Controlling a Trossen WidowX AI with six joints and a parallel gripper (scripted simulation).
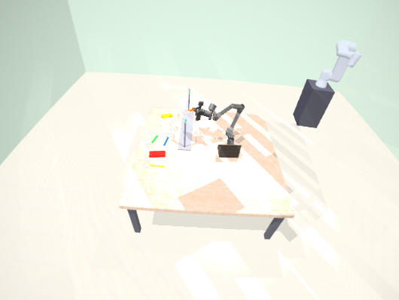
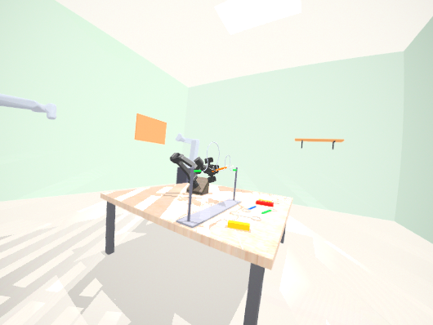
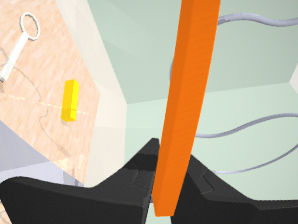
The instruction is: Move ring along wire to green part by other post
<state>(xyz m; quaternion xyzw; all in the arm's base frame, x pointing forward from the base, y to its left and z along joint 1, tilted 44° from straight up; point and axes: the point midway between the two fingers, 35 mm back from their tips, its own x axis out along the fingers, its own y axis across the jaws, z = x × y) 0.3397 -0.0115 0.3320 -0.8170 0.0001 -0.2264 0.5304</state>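
Observation:
My gripper is shut on the orange handle, above the base between the two posts. The handle points away from the fingers toward the wire. The ring at its far end is outside the wrist view and too small elsewhere to tell where the wire runs through it. The grey wire curves behind the handle in the wrist view. One green part is by the far post; the other is by the near post.
The posts stand on a long grey base. Beyond it lie a yellow block, a red block, a green stick and a blue stick.

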